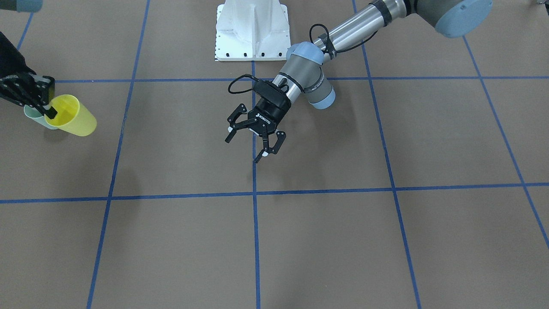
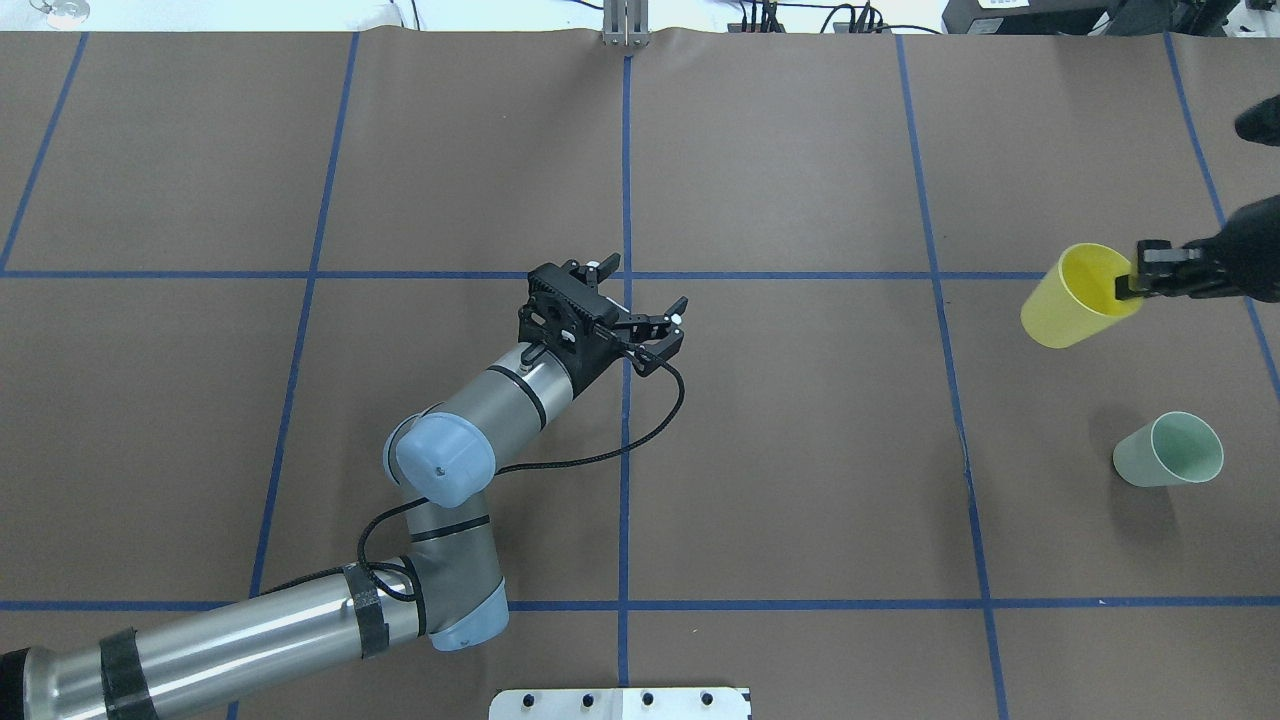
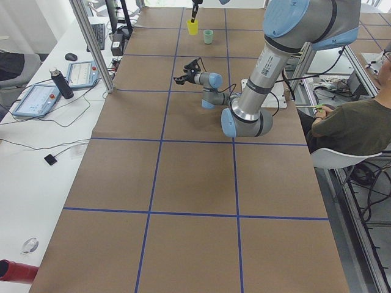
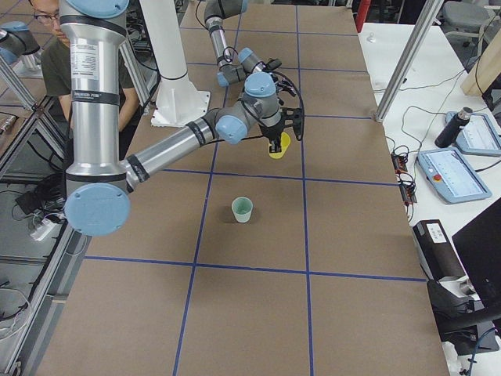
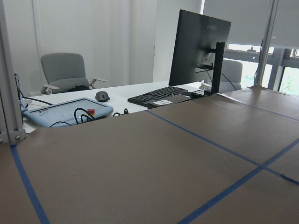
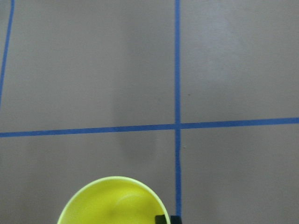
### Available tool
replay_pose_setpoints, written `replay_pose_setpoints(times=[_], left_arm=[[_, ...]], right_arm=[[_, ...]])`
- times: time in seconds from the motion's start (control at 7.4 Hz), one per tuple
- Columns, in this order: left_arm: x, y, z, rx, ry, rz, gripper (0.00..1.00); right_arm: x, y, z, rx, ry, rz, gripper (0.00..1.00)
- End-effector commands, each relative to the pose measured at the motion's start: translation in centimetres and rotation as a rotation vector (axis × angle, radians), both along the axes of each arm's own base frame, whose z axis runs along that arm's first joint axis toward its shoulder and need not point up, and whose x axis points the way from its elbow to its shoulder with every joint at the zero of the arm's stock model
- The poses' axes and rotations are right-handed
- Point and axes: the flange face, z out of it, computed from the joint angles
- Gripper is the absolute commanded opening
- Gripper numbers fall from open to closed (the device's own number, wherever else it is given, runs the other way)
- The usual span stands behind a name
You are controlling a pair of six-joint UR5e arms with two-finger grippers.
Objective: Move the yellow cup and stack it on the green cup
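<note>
One brown table, blue tape lines

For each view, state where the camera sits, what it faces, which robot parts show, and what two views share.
Front-facing: across table, facing base; left gripper open, right gripper on yellow cup.
Overhead: behind robot, looking down; left arm.
Exterior left: table's end; left arm nearest.
Exterior right: opposite end; right arm nearest.
Left wrist: faces a monitor; no gripper.
Right wrist: down into that cup; fingertip.
Overhead and exterior right share the green cup.
</note>
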Motion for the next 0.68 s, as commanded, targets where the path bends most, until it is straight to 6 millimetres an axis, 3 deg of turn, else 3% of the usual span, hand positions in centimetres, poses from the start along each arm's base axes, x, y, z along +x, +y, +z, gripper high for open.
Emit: replay_pose_setpoints(times=[0.0,0.14,0.54], left_arm=[[0.0,-1.0,1.2,-0.02,-0.018,-0.014,0.99],[0.1,-0.9,1.0,-0.02,-0.014,-0.012,0.99],[0.0,-1.0,1.0,-0.022,-0.011,-0.013,0.99]], right_arm=[[4.6,7.2,5.1,0.016,0.014,0.02,0.0],[5.1,8.3,6.1,0.014,0.015,0.02,0.0],[5.0,8.3,8.9,-0.026,0.048,0.013,0.0]])
